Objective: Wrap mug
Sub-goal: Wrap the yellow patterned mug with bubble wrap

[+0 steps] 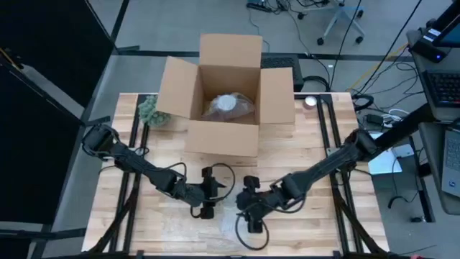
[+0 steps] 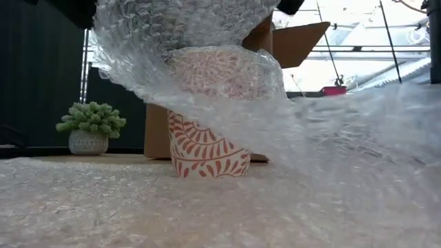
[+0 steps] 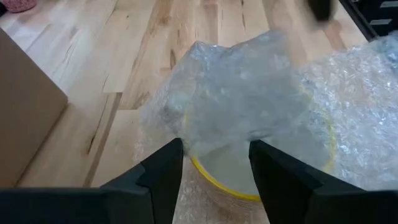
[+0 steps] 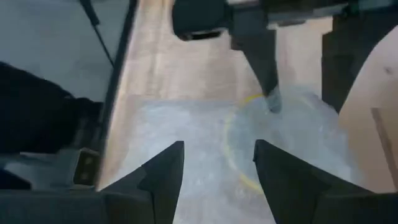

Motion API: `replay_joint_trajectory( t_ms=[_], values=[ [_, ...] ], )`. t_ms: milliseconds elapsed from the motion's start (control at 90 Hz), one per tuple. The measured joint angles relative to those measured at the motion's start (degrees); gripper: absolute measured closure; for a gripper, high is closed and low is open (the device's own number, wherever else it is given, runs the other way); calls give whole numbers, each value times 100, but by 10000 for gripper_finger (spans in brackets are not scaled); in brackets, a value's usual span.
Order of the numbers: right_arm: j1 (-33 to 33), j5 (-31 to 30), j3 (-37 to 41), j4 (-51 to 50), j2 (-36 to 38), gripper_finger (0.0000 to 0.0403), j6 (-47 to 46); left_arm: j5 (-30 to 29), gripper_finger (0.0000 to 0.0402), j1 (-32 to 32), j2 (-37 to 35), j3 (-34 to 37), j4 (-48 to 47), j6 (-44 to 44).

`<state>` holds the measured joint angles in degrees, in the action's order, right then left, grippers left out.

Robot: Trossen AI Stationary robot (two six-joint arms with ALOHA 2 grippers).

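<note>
I saw a wood-plank worktop (image 1: pixel 302 144) on grey floor, cables behind. An open cardboard box (image 1: pixel 228 93) with a wrapped item stood at the back, a small potted plant (image 2: pixel 89 127) beside it. Bubble wrap (image 2: pixel 331 138) draped the front, blocking much of the mug (image 2: pixel 207 155), which stood upright, axis vertical, near the front centre. Left tool (image 3: pixel 214 165) and right tool (image 4: pixel 219 171) gaped open, holding nothing.

A robotics lab or workshop: a butcher-block tabletop (image 1: pixel 172 230) on a grey concrete floor (image 1: pixel 165 25), loose cables (image 1: pixel 374 54) trailing across it, an office chair base (image 1: pixel 339 21), and a keyboard (image 1: pixel 440 86) at a side desk.
</note>
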<state>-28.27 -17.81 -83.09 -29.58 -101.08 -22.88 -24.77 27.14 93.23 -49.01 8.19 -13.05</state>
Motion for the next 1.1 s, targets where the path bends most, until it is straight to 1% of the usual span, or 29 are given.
replay_joint_trajectory(
  t_ms=[78, 122, 167, 278, 333, 533, 789, 1100],
  values=[
    [72, -885, 0, -228, 39, 222, 62, 1, 228, 2, 1, 0, 4, 2],
    [149, -1056, 1, -276, 30, 222, 137, 1, 228, -1, 1, 0, 15, 2],
    [246, -895, 2, -241, -31, 222, 244, 1, 228, 1, 2, 0, 19, 2],
    [399, 211, 2, 57, -260, 222, 385, 1, 228, 0, 2, 0, 21, -1],
    [424, 440, 2, 146, -389, 222, 352, 4, 228, 2, 2, 0, 27, -1],
    [366, 742, 7, 305, -651, 222, 51, 12, 228, 2, 2, 0, 30, -7],
    [310, 746, 4, 434, -697, 222, -64, 12, 228, 1, 2, 0, 33, -10],
    [352, 740, -3, 436, -1107, 222, 11, 10, 228, -1, 2, 0, 48, -15]
  ],
)
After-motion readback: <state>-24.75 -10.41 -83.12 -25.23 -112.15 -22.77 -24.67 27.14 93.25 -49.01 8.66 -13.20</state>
